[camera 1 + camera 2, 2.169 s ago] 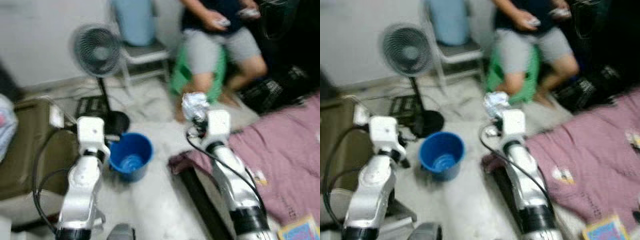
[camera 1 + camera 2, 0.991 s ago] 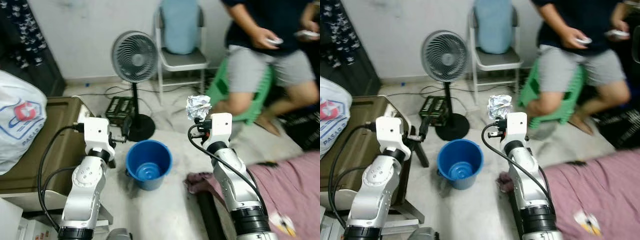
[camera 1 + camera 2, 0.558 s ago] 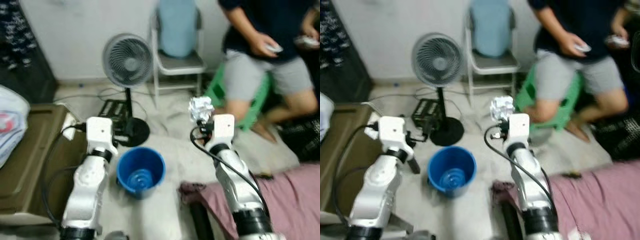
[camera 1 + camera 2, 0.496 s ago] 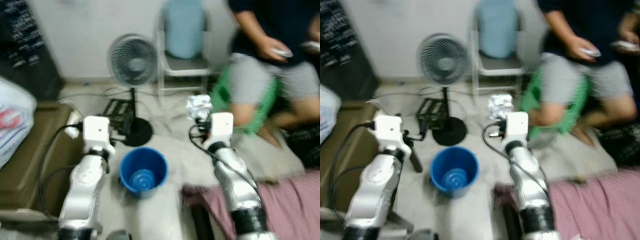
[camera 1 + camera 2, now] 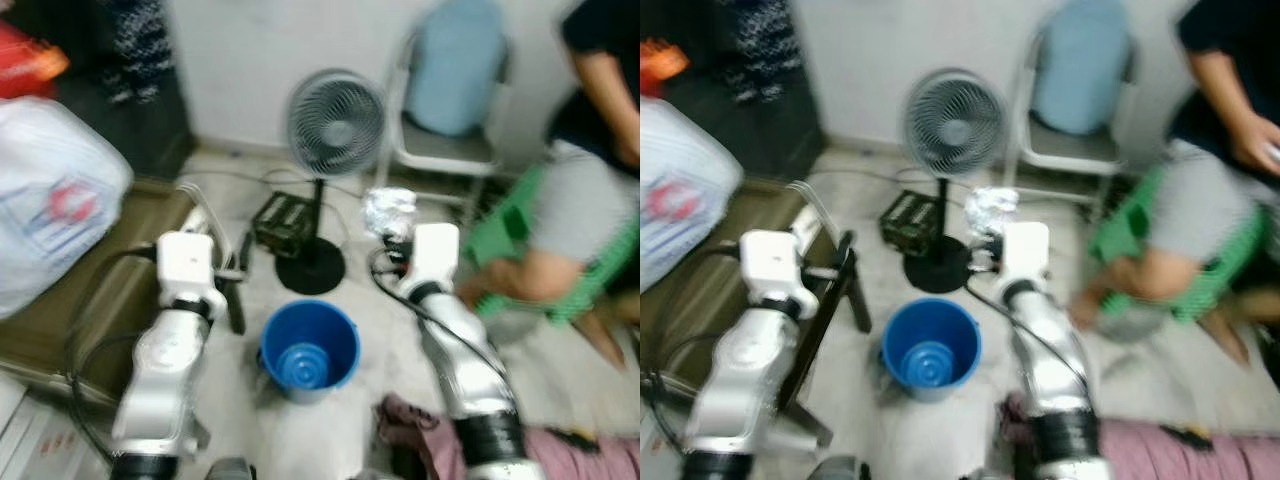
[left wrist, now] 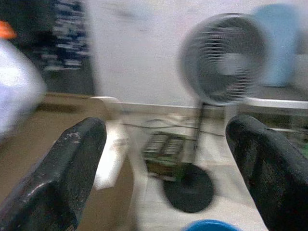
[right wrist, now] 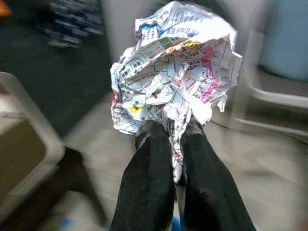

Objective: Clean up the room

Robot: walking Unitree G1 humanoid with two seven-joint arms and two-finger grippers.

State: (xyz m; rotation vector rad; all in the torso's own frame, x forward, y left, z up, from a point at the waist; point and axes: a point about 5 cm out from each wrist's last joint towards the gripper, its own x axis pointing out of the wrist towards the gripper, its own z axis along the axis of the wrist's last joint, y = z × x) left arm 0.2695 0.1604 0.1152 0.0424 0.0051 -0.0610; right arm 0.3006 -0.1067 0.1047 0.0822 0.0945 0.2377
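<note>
There are two silver arms, one on each side of the scene, and each ends in one gripper: the left gripper (image 6: 163, 144) with its two black fingers spread wide, and the right gripper (image 7: 168, 130) with its two fingers pinched on one crumpled ball of printed paper (image 7: 175, 72). One blue bucket (image 5: 309, 352) stands on the floor between the arms. One standing fan (image 5: 337, 125) is farther back, with one small dark crate (image 5: 283, 222) beside its base. One folding chair (image 5: 447, 150) stands at the far wall. One person (image 5: 1210, 200) sits on one green stool (image 5: 1225, 275) at the right. One white plastic bag (image 5: 50, 200) lies at the left on one brown table (image 5: 75, 310).
</note>
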